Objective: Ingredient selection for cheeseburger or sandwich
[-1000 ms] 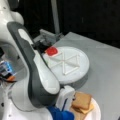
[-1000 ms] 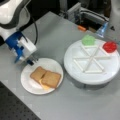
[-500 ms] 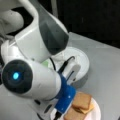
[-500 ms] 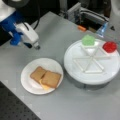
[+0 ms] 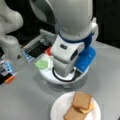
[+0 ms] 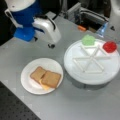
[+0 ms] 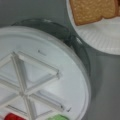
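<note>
Wrist view shows no gripper, so I cannot tell its jaws; the divided tray (image 7: 75, 75) lies directly below, the bread squares (image 7: 92, 11) beyond it.

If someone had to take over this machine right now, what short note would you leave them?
Gripper: fingertips visible in a front view; the arm hangs beside the divided tray.
Small plate: two bread squares, one overlapping the other, yellow cheese square peeking out beneath. No patty visible.
Tray: green leaf and red disc sit in neighbouring compartments at a front view's top; the other compartments look bare.
Done: bread and cheese plated. Left: leaf and disc remain on the tray.
</note>
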### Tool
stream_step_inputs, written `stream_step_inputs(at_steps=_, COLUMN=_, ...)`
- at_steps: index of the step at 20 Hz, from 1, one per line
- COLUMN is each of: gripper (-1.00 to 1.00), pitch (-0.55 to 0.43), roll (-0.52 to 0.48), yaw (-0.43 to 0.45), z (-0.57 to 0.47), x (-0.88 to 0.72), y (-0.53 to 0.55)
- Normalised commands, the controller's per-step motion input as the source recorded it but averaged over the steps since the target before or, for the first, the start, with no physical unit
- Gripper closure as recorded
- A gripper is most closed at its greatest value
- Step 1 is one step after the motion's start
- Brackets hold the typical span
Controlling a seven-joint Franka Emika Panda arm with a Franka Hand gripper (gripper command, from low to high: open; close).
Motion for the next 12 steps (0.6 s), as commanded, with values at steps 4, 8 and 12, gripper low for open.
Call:
stream_step_inputs(at_steps=4, gripper=-1.0, pitch=-0.055, roll=-0.344, yaw=-0.078, z=-0.15, x=-0.17, y=0.06)
stream_step_inputs(at_steps=8, gripper=-1.0, pitch=-0.069, roll=-0.265, yaw=-0.115, z=-0.2, x=-0.3, y=0.2)
stream_step_inputs(at_steps=12, gripper=-1.0, pitch=-0.1, roll=-0.271, yaw=-0.059, z=-0.23, x=-0.38, y=0.21)
